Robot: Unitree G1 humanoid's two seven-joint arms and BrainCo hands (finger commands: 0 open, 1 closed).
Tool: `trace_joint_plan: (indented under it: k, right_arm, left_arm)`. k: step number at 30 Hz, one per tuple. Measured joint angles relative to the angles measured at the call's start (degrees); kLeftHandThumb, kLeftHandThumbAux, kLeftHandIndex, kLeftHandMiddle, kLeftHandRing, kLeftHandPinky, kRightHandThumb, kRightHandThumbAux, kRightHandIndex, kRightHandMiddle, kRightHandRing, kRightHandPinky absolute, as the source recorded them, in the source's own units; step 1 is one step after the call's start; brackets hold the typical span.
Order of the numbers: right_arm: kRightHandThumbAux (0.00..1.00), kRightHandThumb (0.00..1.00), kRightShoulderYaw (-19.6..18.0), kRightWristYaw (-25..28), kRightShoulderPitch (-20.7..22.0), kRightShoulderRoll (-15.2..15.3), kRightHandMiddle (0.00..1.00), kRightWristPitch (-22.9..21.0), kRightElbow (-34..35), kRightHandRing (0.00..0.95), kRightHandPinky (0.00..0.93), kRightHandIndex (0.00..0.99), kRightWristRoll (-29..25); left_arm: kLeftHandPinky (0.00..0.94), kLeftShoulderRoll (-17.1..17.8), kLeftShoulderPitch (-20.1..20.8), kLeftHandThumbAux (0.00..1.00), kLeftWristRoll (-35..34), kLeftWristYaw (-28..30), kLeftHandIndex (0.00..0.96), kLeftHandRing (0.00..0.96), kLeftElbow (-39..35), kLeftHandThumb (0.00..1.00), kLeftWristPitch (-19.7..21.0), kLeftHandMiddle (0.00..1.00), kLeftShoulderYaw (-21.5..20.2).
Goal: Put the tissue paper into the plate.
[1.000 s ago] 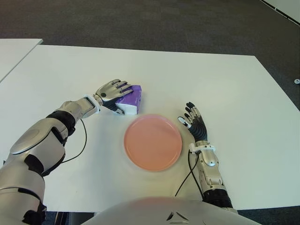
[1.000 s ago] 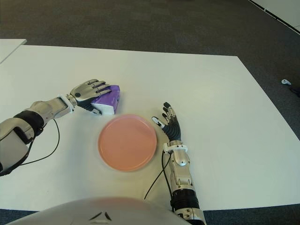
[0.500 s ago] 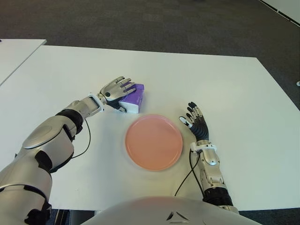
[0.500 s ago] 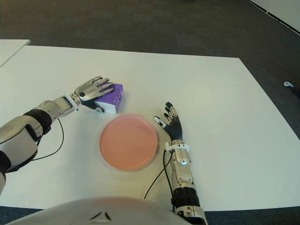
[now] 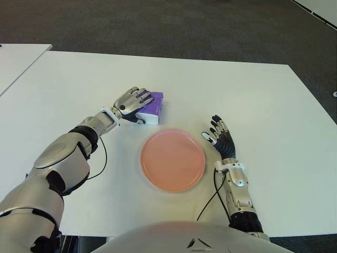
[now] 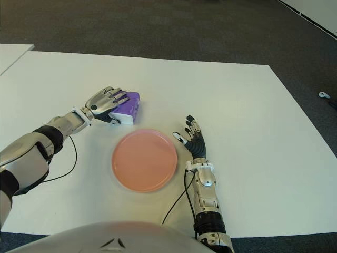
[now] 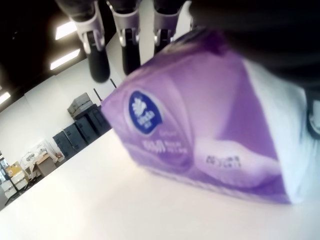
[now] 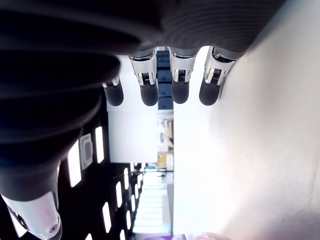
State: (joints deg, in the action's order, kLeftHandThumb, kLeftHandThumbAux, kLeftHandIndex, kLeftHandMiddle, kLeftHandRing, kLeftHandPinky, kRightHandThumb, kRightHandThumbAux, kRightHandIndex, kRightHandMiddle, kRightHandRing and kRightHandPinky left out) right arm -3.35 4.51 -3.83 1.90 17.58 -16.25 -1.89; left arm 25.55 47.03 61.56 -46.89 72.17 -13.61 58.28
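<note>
Left hand (image 5: pixel 131 100) lies over the tissue pack (image 5: pixel 150 104), fingers draped across its top and the thumb down at its near side, so it reads as a loose grasp on the pack more than a firm pinch; the wrist view shows the fingertips (image 7: pixel 99 65) hanging past the pack's far edge with the purple wrapper filling the space under the palm. The pack sits on the tabletop (image 5: pixel 253 95), just beyond the far-left rim of the plate (image 5: pixel 172 159) and apart from it. Over the last second the pack has turned and slid a little toward the table's far edge and to the right, and the forearm has swung in with it, while the fingers have closed a little. That suggests the hand has been adjusting its hold, not lifting: the pack does not look raised off the surface, and it is no nearer the plate than before. The task is therefore at the grasping step, with the carry to the plate not yet begun. A firmer closure around the pack's sides looks needed before any lift. Right hand (image 6: pixel 192 137) shows beside the plate's right rim, fingers spread and holding nothing, unchanged.
</note>
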Motion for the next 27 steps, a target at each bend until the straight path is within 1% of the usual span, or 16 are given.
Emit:
trace_joint_plan:
  k: [1, 2, 3, 6, 9, 14, 21, 27]
  right_arm:
    - [0.693, 0.000, 0.00, 0.00, -0.02, 0.01, 0.000, 0.00, 0.04, 0.000, 0.000, 0.000, -0.02]
    - [0.689, 0.000, 0.00, 0.00, -0.06, 0.01, 0.000, 0.00, 0.09, 0.000, 0.000, 0.000, -0.06]
    - [0.684, 0.000, -0.01, 0.00, -0.13, 0.01, 0.001, 0.00, 0.16, 0.000, 0.000, 0.000, -0.10]
    - [0.656, 0.000, -0.02, 0.00, -0.46, 0.00, 0.010, 0.00, 0.49, 0.000, 0.000, 0.000, -0.24]
    - [0.640, 0.001, -0.02, 0.00, -0.71, 0.00, 0.017, 0.00, 1.08, 0.000, 0.000, 0.000, -0.34]
    - [0.634, 0.000, -0.02, 0.01, -0.86, -0.01, 0.020, -0.01, 1.82, 0.000, 0.000, 0.000, -0.40]
    - [0.642, 0.000, 0.02, 0.12, -1.38, 0.00, 0.010, -0.01, 2.60, 0.000, 0.000, 0.000, -0.39]
    - [0.663, 0.000, 0.02, 0.25, -1.68, 0.02, 0.006, -0.01, 3.09, 0.000, 0.000, 0.000, -0.39]
  left_arm:
    - [0.530, -0.27, -0.08, 0.662, -0.28, -0.34, 0.362, 0.487, 0.20, 0.532, 0.21, 0.489, -0.13]
    - [0.561, -0.67, -0.18, 0.676, -0.55, -0.69, 0.386, 0.522, 0.51, 0.594, 0.45, 0.526, -0.34]
    - [0.584, -1.16, -0.29, 0.681, -0.95, -0.94, 0.396, 0.547, 0.87, 0.618, 0.64, 0.551, -0.65]
    - [0.692, -2.36, -0.60, 0.695, -2.20, -1.56, 0.427, 0.660, 1.73, 0.692, 0.64, 0.662, -1.43]
    - [0.743, -3.69, -1.14, 0.699, -4.33, -1.66, 0.437, 0.726, 2.34, 0.712, 0.37, 0.729, -2.84]
    - [0.775, -5.51, -2.15, 0.701, -8.03, -1.28, 0.442, 0.777, 2.74, 0.720, -1.11, 0.788, -5.56]
    - [0.783, -7.11, -2.32, 0.703, -11.65, 0.63, 0.443, 0.798, 2.51, 0.719, -3.72, 0.816, -8.11]
    - [0.783, -8.19, -2.26, 0.703, -13.62, 2.09, 0.443, 0.794, 2.20, 0.718, -4.78, 0.815, -9.80]
